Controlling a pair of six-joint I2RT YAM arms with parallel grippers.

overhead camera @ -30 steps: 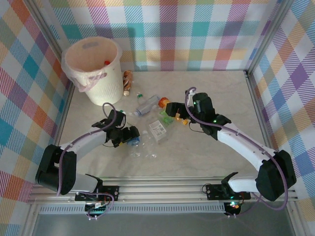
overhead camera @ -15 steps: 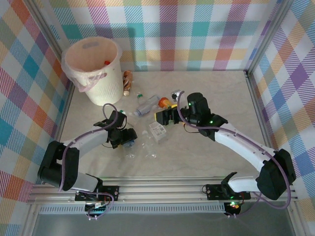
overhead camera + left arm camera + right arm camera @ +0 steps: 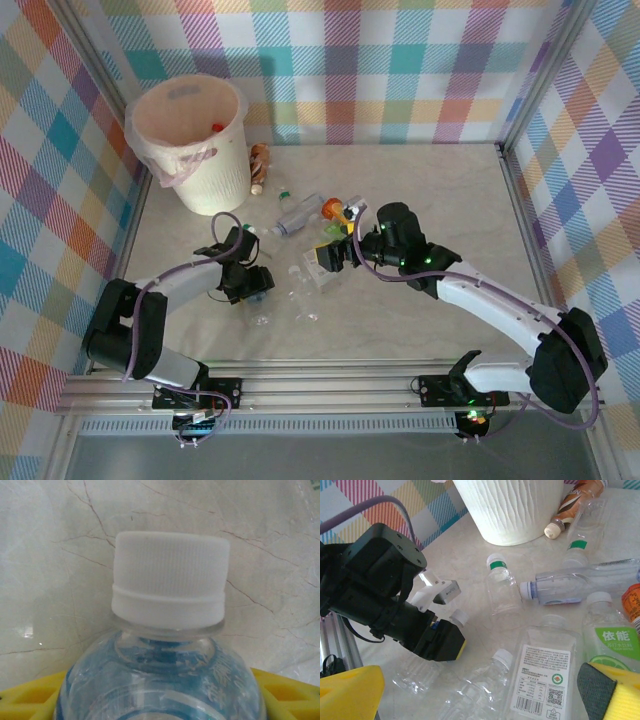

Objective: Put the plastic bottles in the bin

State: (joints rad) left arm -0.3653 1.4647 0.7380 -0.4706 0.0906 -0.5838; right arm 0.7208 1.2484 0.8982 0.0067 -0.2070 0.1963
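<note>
My left end effector sits low on the marble tabletop, its yellow pads pressed against both sides of a clear blue-labelled bottle, pinching it just below the white cap. The bottle lies on the tabletop with its cap pointing ahead of the fingers. The cream-white bin stands well beyond this end effector, off to its far left. My right end effector hovers over the scattered bottles with its fingers spread wide and nothing between them touched. Under its gap lies a flattened barcode-labelled bottle; a green-labelled bottle rests just beside its right finger. Ahead of it, near the foot of the bin, lies a brown bottle.
</note>
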